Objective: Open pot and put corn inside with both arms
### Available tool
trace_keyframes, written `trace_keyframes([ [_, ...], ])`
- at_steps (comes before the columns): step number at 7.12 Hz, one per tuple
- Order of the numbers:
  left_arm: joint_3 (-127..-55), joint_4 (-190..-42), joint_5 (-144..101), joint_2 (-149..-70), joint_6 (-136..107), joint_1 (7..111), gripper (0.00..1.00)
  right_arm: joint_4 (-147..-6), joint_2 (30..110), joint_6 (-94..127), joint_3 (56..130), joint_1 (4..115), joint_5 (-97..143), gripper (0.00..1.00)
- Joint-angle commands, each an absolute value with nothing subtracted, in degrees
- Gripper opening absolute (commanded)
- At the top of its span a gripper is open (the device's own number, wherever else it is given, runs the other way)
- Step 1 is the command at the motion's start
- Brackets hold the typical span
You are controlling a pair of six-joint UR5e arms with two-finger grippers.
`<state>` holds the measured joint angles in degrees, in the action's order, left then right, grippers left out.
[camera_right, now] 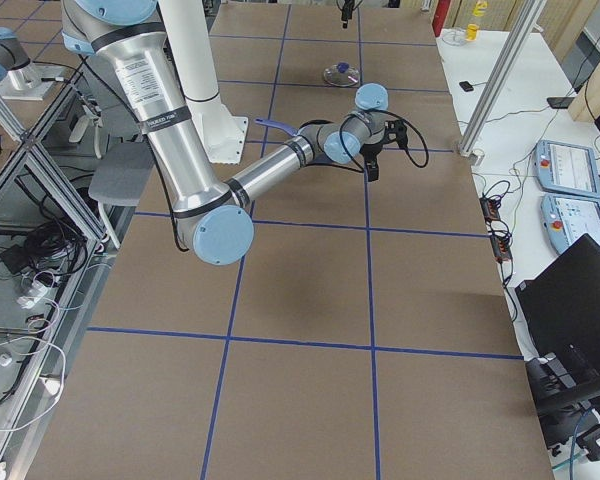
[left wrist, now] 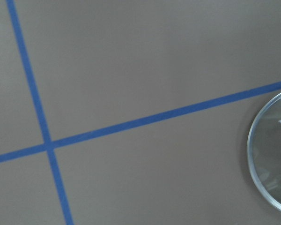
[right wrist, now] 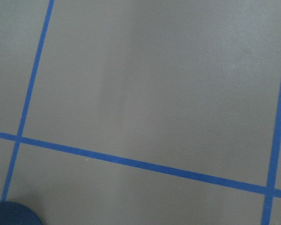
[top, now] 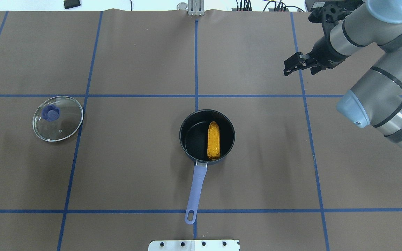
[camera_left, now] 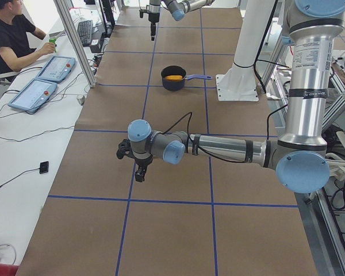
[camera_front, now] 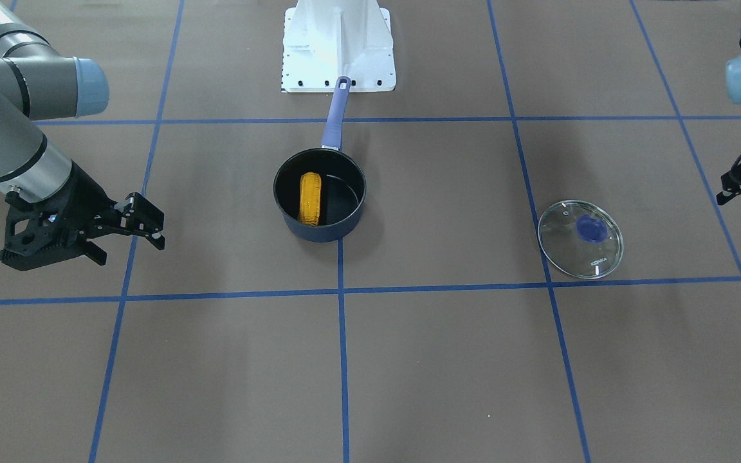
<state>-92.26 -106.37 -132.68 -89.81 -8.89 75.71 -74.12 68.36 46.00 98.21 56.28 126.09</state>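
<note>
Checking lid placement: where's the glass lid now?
Overhead view: the glass lid lies flat on the table on the robot's left side, well clear of the pot, beside a blue tape line.

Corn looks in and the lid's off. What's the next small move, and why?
Probably just retract the right gripper to rest and stop. The corn lies fully inside the pot, the glass lid rests on the table well apart, and that gripper is open and empty, so nothing seems left to place.
</note>
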Motion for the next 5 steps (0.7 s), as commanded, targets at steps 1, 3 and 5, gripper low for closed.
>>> trace_keyframes([
  [1, -92.4, -106.4, -132.7, -88.7, -7.6, 77.3, 1.00, -74.7, 76.7, 39.4, 99.8, 62.7, 125.6, 1.00],
  [3, -92.4, -106.4, -132.7, -88.4, -7.5, 77.4, 1.00, -76.4, 79.5, 21.5, 94.8, 72.3, 125.6, 1.00],
  [5, -92.4, -106.5, -132.4, -88.2, -7.5, 77.5, 1.00, -77.7, 80.6, 21.1, 94.6, 77.6, 126.6, 1.00],
])
